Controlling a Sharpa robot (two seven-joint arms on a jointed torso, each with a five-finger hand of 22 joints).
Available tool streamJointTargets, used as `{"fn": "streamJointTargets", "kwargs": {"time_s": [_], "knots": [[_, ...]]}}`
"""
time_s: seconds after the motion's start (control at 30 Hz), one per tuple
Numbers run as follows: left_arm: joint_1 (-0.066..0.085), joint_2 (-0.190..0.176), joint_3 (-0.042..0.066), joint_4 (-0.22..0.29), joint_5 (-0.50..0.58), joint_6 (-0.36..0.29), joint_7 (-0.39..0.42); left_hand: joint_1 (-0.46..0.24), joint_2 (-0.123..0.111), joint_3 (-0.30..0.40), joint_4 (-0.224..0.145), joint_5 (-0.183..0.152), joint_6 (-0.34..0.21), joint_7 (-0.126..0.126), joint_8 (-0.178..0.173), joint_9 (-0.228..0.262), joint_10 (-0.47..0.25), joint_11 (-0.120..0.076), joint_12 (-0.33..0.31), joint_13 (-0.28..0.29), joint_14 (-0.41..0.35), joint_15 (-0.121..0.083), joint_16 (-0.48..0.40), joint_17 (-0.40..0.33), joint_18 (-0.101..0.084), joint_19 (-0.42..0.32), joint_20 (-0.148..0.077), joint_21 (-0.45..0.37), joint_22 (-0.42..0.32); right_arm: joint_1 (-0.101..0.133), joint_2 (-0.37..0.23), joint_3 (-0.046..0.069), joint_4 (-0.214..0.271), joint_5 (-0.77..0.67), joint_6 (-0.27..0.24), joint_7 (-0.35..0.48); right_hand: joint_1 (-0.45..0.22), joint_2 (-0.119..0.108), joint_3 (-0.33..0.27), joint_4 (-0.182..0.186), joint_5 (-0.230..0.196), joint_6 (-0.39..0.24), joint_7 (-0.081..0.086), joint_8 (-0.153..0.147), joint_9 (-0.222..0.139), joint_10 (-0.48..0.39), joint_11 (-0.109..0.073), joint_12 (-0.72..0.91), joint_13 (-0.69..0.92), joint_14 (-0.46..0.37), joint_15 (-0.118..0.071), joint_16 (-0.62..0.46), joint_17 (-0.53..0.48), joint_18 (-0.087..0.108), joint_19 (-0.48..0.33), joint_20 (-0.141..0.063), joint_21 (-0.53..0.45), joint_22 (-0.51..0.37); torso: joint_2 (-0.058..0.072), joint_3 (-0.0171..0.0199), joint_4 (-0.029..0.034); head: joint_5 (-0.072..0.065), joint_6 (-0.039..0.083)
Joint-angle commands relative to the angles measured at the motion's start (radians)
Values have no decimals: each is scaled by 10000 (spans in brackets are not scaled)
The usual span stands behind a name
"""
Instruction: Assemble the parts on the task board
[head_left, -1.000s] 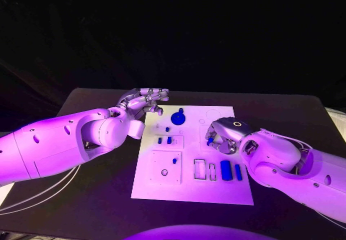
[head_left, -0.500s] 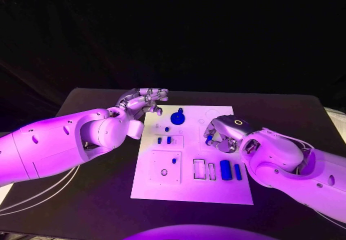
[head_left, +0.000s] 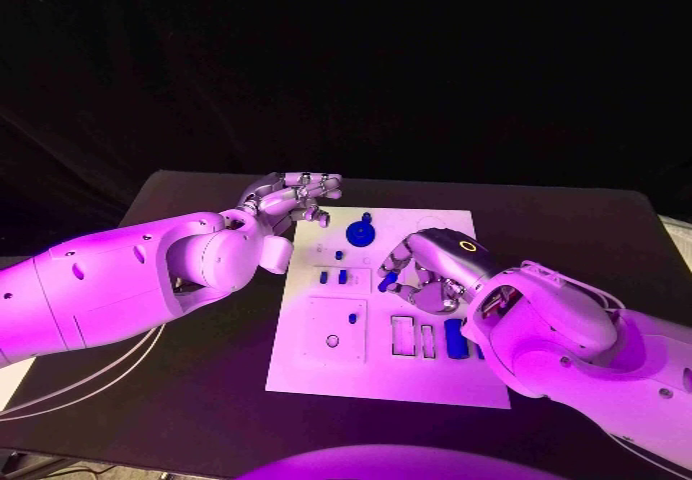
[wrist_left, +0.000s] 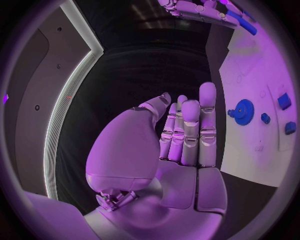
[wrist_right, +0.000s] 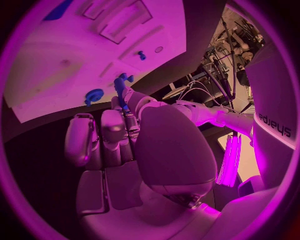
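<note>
The head view looks obliquely down across the black table (head_left: 173, 400), with the white task board (head_left: 378, 375) at centre. Each wrist view sits close behind its own hand, looking past the fingers to the same board (wrist_left: 250, 150) (wrist_right: 56, 85). All three views share the blue gear (head_left: 359, 235) (wrist_left: 242, 108) (wrist_right: 94, 95).

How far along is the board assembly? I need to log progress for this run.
Early to midway, it seems. Small blue pegs already stand in the task board, and a blue gear sits near its far end. The right robot hand holds a blue part above the board. Long blue pieces lie unplaced. The left robot hand holds nothing.
</note>
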Motion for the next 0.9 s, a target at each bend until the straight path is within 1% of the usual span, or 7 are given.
{"fn": "streamJointTargets", "kwargs": {"time_s": [0.03, 0.17, 0.27, 0.4, 0.57, 0.73, 0.9], "knots": [[6, 60, 7, -41, -8, 129, -2, -40, -10, -63, 8, 31, -73, -21, 69, 7, -84, 6, 38, 14, -60, 5, -30, -14, 127, -66, 0, -33, -14, -52, 271, -33, 94, 459, -135, 278, -47, 57, 79, -1, 75, -48, 71, -67, -8, 446, -380, -54, 16, 113, -52, 36, 5, -95, 50, 21, 63, 6, 1, -15, 21, 67, -82], [8, 125, 10, -93, -23, 123, 1, -40, -10, -63, 8, 31, -73, -21, 69, 7, -84, 6, 38, 14, -60, 5, -30, -14, 127, -66, 0, -33, -14, -105, 682, -205, -6, 388, -96, 473, -66, 56, 120, -28, 89, -72, 87, -88, -15, 437, -366, -96, 15, 113, -41, 46, 13, -94, 46, 29, 64, 5, -5, -53, -8, 110, -71], [9, 164, 12, -112, -27, 130, 12, -40, -10, -63, 8, 31, -73, -21, 69, 7, -84, 6, 38, 14, -60, 5, -30, -14, 127, -66, 0, -33, -14, -239, 956, -317, -123, 238, -88, 621, -97, 46, 148, -46, 109, -96, 102, -109, -22, 429, -352, -132, 15, 113, -30, 51, 14, -94, 45, 37, 68, 8, 3, -83, 9, 127, -73], [11, 201, 14, -139, -30, 135, 20, -30, -5, -64, 5, 31, -74, -22, 76, 8, -90, 5, 50, 16, -69, 5, -44, -40, 126, -63, 0, -26, -11, -387, 1252, -467, -364, 121, -6, 759, -138, 31, 164, -56, 130, -115, 113, -126, -28, 419, -339, -167, 15, 110, -21, 46, 3, -92, 38, 46, 65, 1, -5, -67, -27, 164, -82], [12, 249, 15, -175, -31, 145, 17, -30, -5, -64, 5, 31, -74, -22, 76, 8, -90, 5, 50, 16, -69, 5, -44, -40, 126, -63, 0, -26, -11, -562, 1525, -597, -819, 64, 194, 880, -148, 30, 175, -64, 140, -122, 116, -132, -30, 414, -336, -181, 15, 107, -17, 40, -5, -88, 27, 49, 54, -15, -5, -61, -11, 180, -128], [11, 312, 17, -211, -31, 162, 30, -30, -5, -64, 5, 31, -74, -22, 76, 8, -90, 5, 50, 16, -69, 5, -44, -40, 126, -63, 0, -26, -11, -653, 1730, -655, -1148, 99, 293, 980, -154, 30, 181, -67, 145, -125, 118, -135, -31, 412, -334, -188, 15, 109, -15, 55, 12, -89, 28, 51, 57, -12, -2, -61, -16, 151, -116], [11, 356, 18, -230, -31, 184, 31, -30, -5, -64, 5, 31, -74, -22, 76, 8, -90, 5, 50, 16, -69, 5, -44, -40, 126, -63, 0, -26, -11, -708, 1920, -717, -1344, 121, 473, 1045, -174, 35, 191, -71, 155, -129, 123, -140, -32, 412, -329, -202, 17, 109, -11, 57, 13, -86, 22, 55, 51, -21, 8, -26, -25, 185, -130]]}}
